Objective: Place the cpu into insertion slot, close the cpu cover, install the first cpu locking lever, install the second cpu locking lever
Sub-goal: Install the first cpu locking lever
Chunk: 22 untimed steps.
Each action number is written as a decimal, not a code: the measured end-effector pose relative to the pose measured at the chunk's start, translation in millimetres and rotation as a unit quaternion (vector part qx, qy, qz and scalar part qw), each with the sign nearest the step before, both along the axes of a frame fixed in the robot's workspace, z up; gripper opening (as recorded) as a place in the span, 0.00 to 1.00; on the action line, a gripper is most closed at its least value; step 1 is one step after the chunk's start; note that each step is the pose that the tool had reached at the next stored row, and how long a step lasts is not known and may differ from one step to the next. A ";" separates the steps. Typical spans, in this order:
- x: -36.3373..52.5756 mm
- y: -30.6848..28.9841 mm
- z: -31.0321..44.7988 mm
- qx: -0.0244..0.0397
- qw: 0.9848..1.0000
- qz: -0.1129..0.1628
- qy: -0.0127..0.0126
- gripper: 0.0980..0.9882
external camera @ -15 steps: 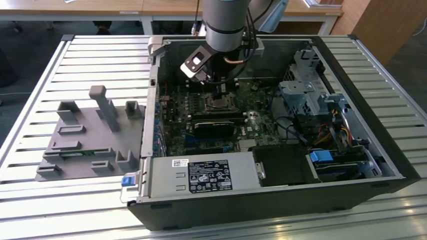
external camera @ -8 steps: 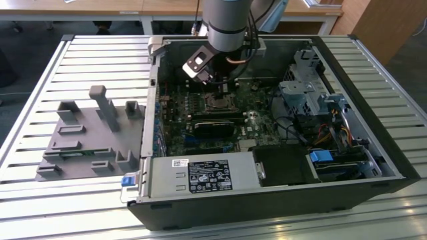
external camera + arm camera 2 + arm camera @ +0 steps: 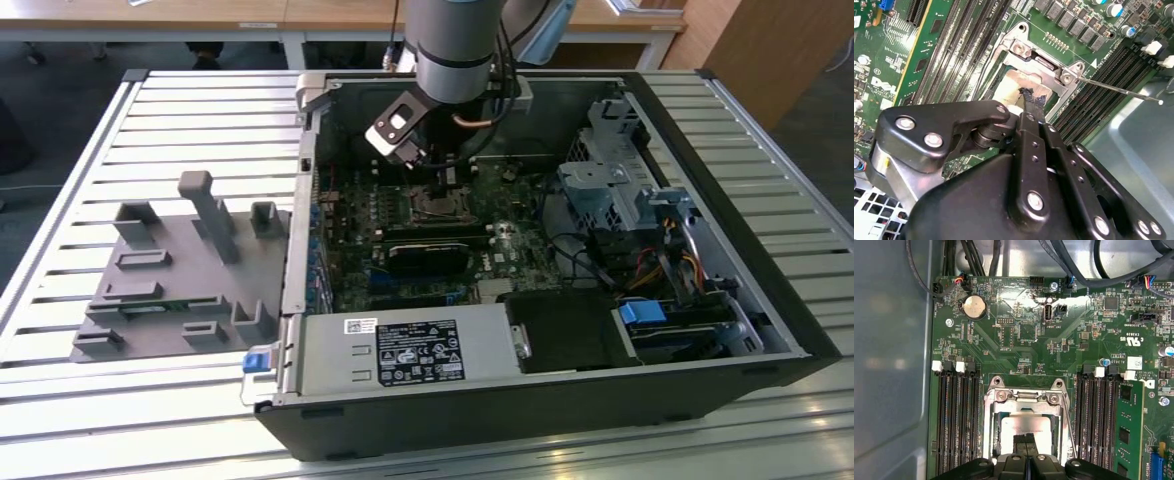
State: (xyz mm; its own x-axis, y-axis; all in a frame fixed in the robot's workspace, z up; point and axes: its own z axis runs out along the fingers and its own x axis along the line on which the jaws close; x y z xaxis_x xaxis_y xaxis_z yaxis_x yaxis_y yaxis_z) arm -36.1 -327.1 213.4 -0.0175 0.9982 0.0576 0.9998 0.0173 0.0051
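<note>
Tool (image 3: 1029,97), black, clenched on nothing, tips at the pale silvery-beige square cpu (image 3: 1006,89) within the silvery-rimmed dark insertion slot (image 3: 989,421): keep your press centred, light, square.

A green circuit board (image 3: 1019,340) carries a round coin battery (image 3: 974,307) and long black memory slots (image 3: 956,420) on both sides of the insertion slot (image 3: 996,422). The pale cpu (image 3: 1024,426) lies inside it, framed by the silvery cpu cover (image 3: 1026,396), with a thin lever rod (image 3: 1069,427) alongside. The black gripper (image 3: 1025,446) hangs over the cpu, fingers pressed together.
</note>
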 end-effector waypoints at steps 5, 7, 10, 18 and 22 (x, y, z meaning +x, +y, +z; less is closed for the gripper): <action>0.0 0.0 3.1 0.000 1.000 0.000 0.000 0.02; 0.0 0.0 6.4 0.000 1.000 0.000 0.000 0.02; 0.0 0.0 14.4 0.000 1.000 0.000 0.000 0.02; 0.0 0.0 36.4 0.000 1.000 0.000 0.000 0.02; 0.0 0.0 48.8 0.000 1.000 0.000 0.000 0.02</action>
State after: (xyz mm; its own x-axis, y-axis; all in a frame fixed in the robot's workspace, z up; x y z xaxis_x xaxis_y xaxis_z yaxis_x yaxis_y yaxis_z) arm -36.2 -327.1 262.1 -0.0176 0.9982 0.0576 0.9998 0.0173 0.0051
